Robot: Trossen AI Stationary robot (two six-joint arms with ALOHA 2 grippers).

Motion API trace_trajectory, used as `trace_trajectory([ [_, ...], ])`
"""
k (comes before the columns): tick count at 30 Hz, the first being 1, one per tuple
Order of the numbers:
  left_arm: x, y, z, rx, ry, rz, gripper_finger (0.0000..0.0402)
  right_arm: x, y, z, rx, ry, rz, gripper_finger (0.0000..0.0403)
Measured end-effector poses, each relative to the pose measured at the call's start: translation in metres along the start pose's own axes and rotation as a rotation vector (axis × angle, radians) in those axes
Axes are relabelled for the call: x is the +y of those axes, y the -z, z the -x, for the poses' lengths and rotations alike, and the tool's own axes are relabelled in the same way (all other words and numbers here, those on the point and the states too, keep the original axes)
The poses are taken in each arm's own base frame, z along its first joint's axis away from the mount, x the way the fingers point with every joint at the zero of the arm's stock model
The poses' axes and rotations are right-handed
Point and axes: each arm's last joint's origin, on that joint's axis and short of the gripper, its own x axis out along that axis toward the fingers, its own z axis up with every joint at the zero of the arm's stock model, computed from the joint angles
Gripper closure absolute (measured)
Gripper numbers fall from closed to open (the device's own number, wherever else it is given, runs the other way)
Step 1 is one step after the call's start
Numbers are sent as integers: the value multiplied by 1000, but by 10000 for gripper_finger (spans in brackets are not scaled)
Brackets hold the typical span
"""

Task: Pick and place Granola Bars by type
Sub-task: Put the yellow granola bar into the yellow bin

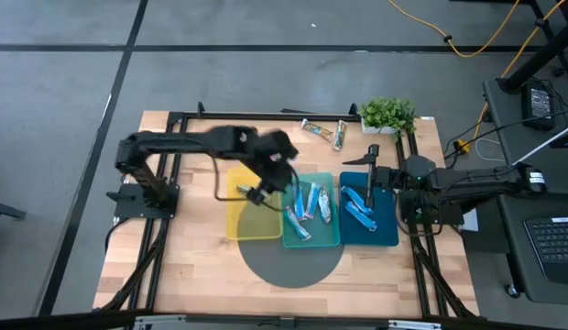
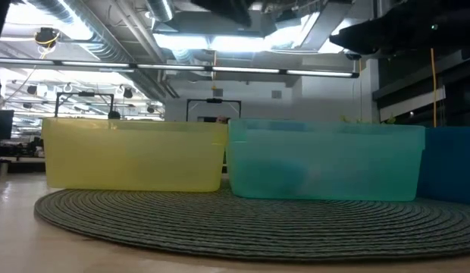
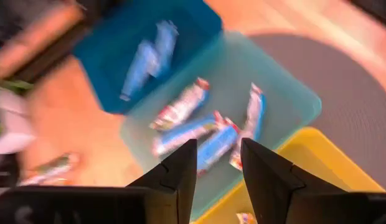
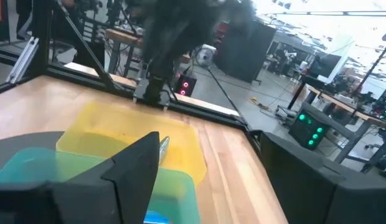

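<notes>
Three trays stand side by side: yellow (image 1: 252,220), teal (image 1: 313,236) and dark blue (image 1: 385,229). Several blue-and-white granola bars (image 3: 205,127) lie in the teal tray, and bright blue ones (image 3: 146,59) lie in the dark blue tray. One silvery bar (image 4: 164,144) lies in the yellow tray. Two tan bars (image 1: 325,131) rest on the wood near the far edge. My left gripper (image 3: 219,146) hovers open and empty above the yellow tray's right side (image 1: 263,188). My right gripper (image 1: 362,170) waits open over the dark blue tray's far end.
A potted plant (image 1: 387,115) stands at the far right corner. The grey woven mat (image 2: 242,220) reaches out toward the near edge under the yellow and teal trays. Black frame rails (image 1: 165,229) run along the table's sides. Bare wood lies left of the yellow tray.
</notes>
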Motion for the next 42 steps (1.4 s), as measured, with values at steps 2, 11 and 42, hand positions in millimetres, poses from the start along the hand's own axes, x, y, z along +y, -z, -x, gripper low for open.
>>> trace_trajectory([
  [2,3,8,21,-40,-33,11,286,0,1,0,4,-2,3,123],
  [11,-11,65,54,-142,-210,118,287,0,1,-1,7,-1,-15,123],
  [42,-94,146,21,-472,-487,116,295,-11,-22,-4,15,52,-52,123],
])
